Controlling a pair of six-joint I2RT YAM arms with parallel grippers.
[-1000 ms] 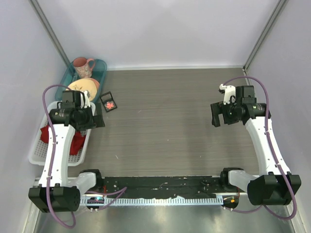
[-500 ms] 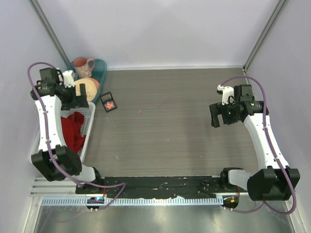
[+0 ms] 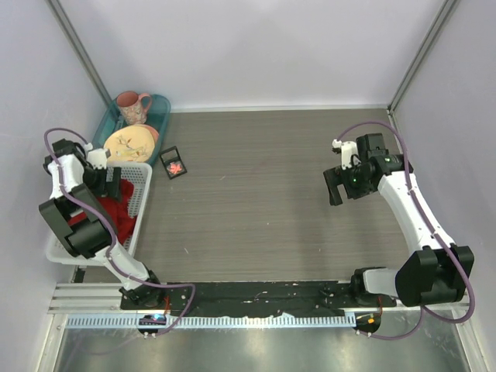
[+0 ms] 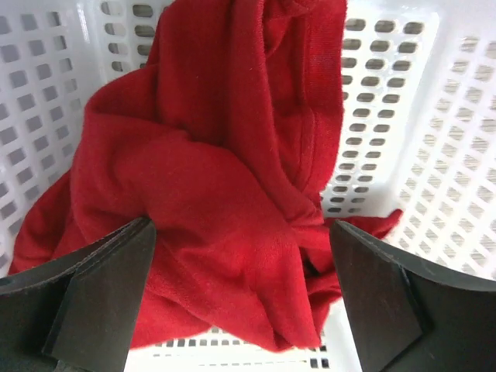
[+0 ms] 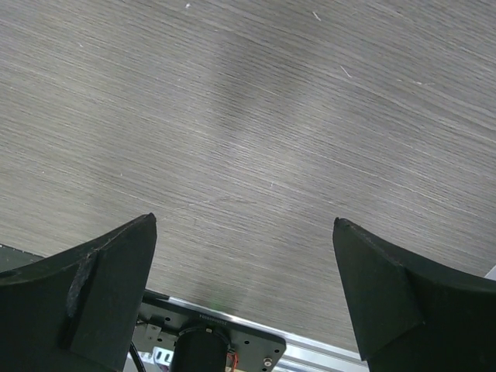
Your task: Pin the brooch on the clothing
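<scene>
Left tool, wide apart, over crumpled clothing partly hidden in basket

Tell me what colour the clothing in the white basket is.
The clothing is plain bright red, clearest in the left wrist view.

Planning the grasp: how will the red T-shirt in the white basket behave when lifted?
The red T-shirt lies crumpled in soft folds, so it will probably hang limp and unfurl. Its knit looks thin, so likely light. A fold might catch on the latticed white basket.
</scene>
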